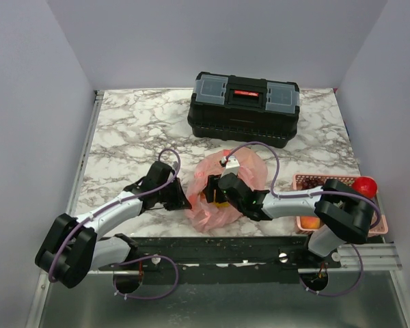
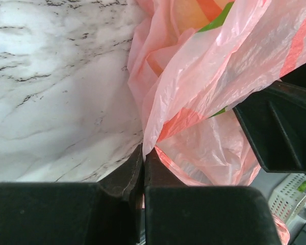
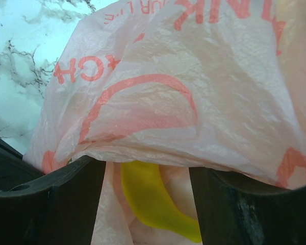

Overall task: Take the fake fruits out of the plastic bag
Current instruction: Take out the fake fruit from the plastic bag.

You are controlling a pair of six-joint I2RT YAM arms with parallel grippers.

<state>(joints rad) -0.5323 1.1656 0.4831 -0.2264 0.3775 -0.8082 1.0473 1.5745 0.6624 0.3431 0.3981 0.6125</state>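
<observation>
The left pincer (image 2: 143, 171) is clamping the edge of the bag (image 2: 209, 76) to anchor it while the right pincer (image 3: 145, 176) is gaping toward the banana (image 3: 153, 204)

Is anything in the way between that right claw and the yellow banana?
Only the plastic bag: a fold droops over the fingers of the open right gripper, just above the banana. The banana itself seems to lie uncovered between them.

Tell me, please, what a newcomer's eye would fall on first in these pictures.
First, the crinkled translucent pink plastic bag, lying at the marble table's near edge. The left claw is shut on a fold of it, and a yellow plastic banana shows between the right claw's open fingers.
</observation>
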